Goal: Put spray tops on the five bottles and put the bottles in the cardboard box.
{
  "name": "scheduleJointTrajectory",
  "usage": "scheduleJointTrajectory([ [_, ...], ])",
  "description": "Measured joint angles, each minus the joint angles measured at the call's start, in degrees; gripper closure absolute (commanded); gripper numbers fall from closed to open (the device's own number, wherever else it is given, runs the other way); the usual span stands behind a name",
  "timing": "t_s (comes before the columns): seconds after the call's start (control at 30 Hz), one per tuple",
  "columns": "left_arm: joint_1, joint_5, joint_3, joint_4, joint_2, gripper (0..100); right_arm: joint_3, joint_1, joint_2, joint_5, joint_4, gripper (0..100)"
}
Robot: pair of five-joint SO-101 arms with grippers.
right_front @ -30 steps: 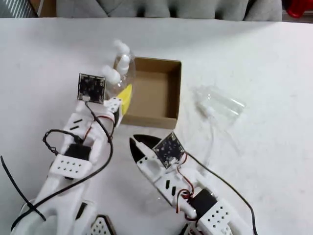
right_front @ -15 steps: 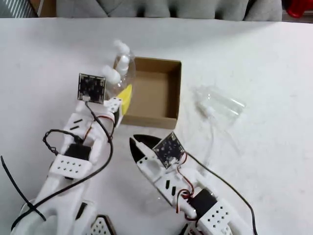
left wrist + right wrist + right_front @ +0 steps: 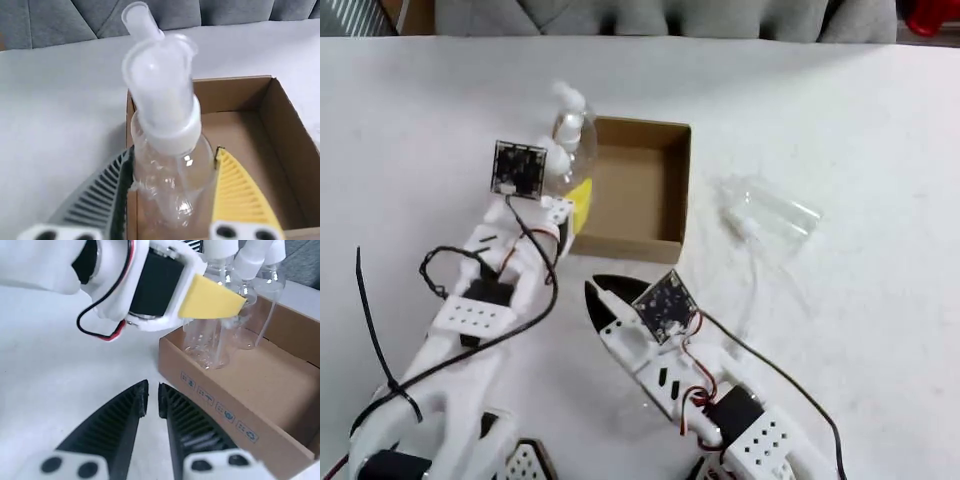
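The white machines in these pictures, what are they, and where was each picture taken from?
They are two small robot arms at a white table, each ending in a two-fingered claw. One picture looks down from above. The other two come from a camera on each arm's wrist. The left claw grips a clear bottle with a spray top at a corner of the cardboard box. Other capped bottles stand in that corner. The right claw is slightly open and empty, near the box. A loose bottle lies on the table beside the box.
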Motion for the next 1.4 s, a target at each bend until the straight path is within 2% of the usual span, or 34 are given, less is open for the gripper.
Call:
scheduleJointTrajectory([
  [0.33,-0.1,0.0,2.1,-5.0,0.0,94,0.0,0.0,0.0,0.0,0.0,98.3],
  [0.7,-0.1,0.0,2.2,-5.1,0.0,94,0.0,0.0,0.0,0.0,0.0,98.3],
  [0.97,-0.3,0.0,2.0,-5.5,7.8,94,0.0,0.0,0.0,0.0,0.0,98.3],
  [1.4,-0.6,0.0,1.9,-5.8,8.4,94,0.0,0.0,0.0,0.0,0.0,98.3],
])
